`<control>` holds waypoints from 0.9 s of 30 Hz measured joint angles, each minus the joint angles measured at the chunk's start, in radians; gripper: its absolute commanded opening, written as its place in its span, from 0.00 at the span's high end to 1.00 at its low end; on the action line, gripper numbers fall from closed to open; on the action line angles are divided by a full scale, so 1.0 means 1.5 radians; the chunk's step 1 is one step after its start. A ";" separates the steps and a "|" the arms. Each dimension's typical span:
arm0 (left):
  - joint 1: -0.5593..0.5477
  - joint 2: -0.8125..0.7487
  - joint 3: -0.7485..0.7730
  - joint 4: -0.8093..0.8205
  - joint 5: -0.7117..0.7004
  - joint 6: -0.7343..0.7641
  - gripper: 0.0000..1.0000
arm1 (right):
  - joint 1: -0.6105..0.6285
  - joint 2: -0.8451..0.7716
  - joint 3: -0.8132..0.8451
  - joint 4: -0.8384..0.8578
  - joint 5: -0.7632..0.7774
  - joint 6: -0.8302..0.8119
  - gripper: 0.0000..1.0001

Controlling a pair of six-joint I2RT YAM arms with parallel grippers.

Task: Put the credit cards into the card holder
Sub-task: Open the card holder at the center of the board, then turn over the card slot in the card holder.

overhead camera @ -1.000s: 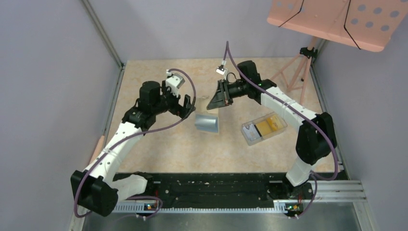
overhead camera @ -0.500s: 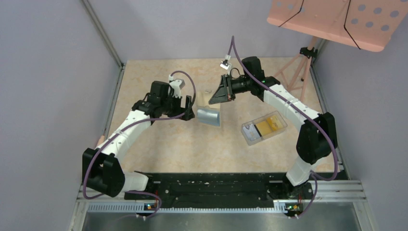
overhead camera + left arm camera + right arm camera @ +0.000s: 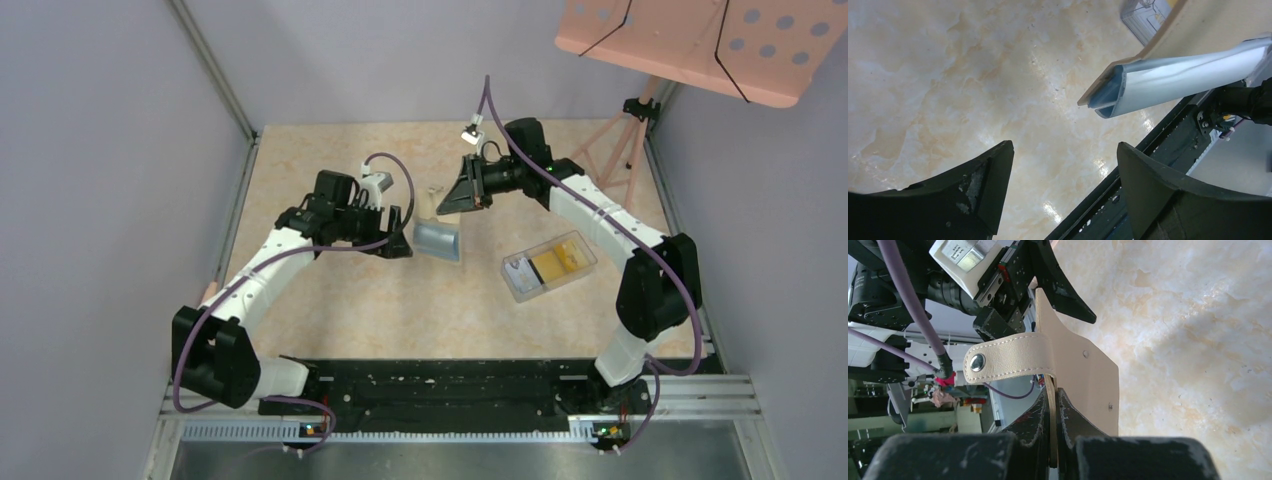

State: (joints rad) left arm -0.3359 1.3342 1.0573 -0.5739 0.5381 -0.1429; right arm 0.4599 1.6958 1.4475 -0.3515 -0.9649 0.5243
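1. Nearest, the two arm bases sit on a black rail [image 3: 440, 385] at the table's [image 3: 330, 310] front edge.
2. Further in on the right, a clear plastic box [image 3: 509, 272] lies flat on the table, well apart from both grippers. The credit cards [image 3: 553, 264] lie inside it, showing golden-yellow through the plastic.
3. Left of centre, the left gripper [image 3: 402, 234] points at the left edge of the card holder [image 3: 438, 240]. In the left wrist view its jaws stand apart with only bare table between them. The holder's folded blue-grey edge [image 3: 1173, 80] lies just past the fingertips, and I cannot tell whether it touches them.
4. At centre, the card holder is held off the table, hanging open with its blue-grey pocket side lower and its beige flap higher.
5. Just behind it, the right gripper [image 3: 442, 210] is clamped on that beige flap. The right wrist view shows both fingers [image 3: 1035, 415] pressed together on the flap's edge, with the snap strap [image 3: 1008, 360] folded over beside them.
6. Farthest off, at the back right corner, a pink perforated stand [image 3: 700, 40] rises on tripod legs.
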 measured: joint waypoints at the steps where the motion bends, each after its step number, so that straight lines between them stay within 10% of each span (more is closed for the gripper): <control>1: 0.000 0.000 0.001 -0.002 0.004 0.000 0.19 | 0.000 0.000 0.000 -0.002 0.001 0.000 1.00; 27: 0.000 0.005 0.031 0.022 -0.074 -0.022 0.18 | 0.000 0.002 -0.010 -0.014 -0.026 -0.006 1.00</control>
State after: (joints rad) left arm -0.3355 1.3411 1.1030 -0.5407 0.4267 -0.1764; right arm 0.4595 1.6985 1.4326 -0.3721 -1.0042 0.5159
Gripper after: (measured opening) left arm 0.824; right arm 0.014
